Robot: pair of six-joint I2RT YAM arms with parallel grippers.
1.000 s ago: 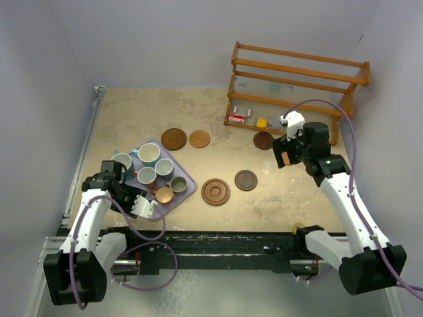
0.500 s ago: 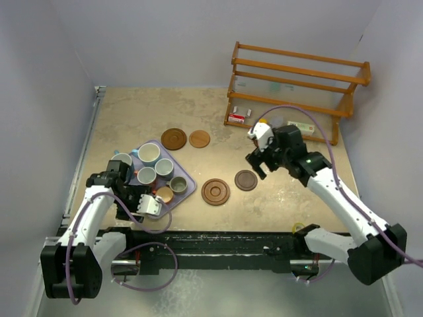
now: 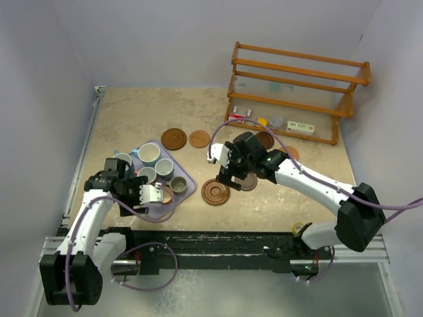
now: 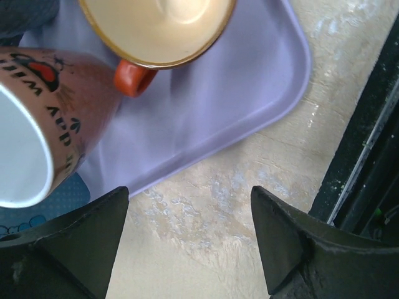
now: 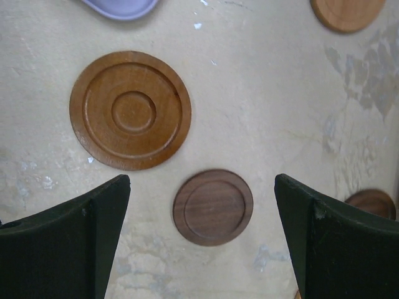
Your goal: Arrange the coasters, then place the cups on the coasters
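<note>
Several cups stand on the lavender tray (image 3: 188, 188): two light-blue and white ones (image 3: 149, 154), smaller grey-green and pale ones, and a copper-orange cup (image 4: 156, 28). A pink lettered cup (image 4: 43, 124) is beside it. My left gripper (image 3: 153, 195) (image 4: 190, 205) is open over bare table just off the tray's near edge, holding nothing. Coasters lie across the table: two at the back (image 3: 174, 139), a large grooved one (image 5: 130, 110) (image 3: 215, 192), and a small dark one (image 5: 213, 207). My right gripper (image 3: 231, 173) (image 5: 202, 187) hangs open above the small dark coaster.
A wooden rack (image 3: 297, 86) with small items stands at the back right. Two more coasters lie near it, a dark one (image 3: 264, 140) and a light one (image 3: 291, 153) partly behind the right arm. Side walls close in left and right.
The right arm has swung left from the rack to above the two middle coasters, still open. The left gripper has opened wider and shifted slightly right along the tray's near edge.
</note>
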